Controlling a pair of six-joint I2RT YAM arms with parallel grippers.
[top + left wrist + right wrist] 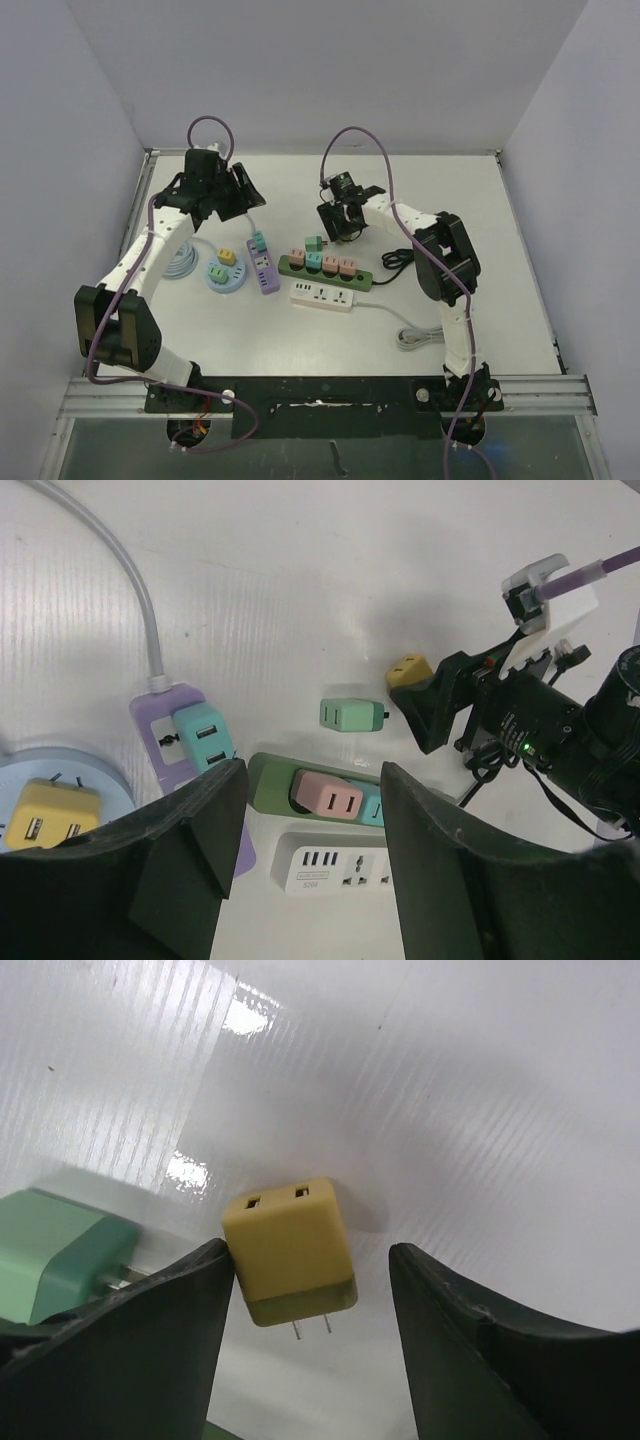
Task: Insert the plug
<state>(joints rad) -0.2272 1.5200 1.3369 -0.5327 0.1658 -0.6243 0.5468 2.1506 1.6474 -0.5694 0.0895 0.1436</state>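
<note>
A loose yellow plug (290, 1248) lies on the white table, prongs towards the right wrist camera. My right gripper (308, 1260) is open around it, with the left finger (170, 1340) close against its side. The plug also shows in the left wrist view (408, 670), at the tip of the right gripper (440, 705). A loose green plug (313, 243) lies just left of it. The green power strip (290, 265) holds a row of pink and teal plugs. My left gripper (232, 195) is open and empty, high above the purple strip (266, 280).
A white power strip (322, 295) lies in front of the green one, its grey cable (410, 335) trailing right. A round blue socket (226, 283) holds a yellow and a green plug. The purple strip carries a teal plug (203, 735). A black cable (397, 260) lies right of the green strip.
</note>
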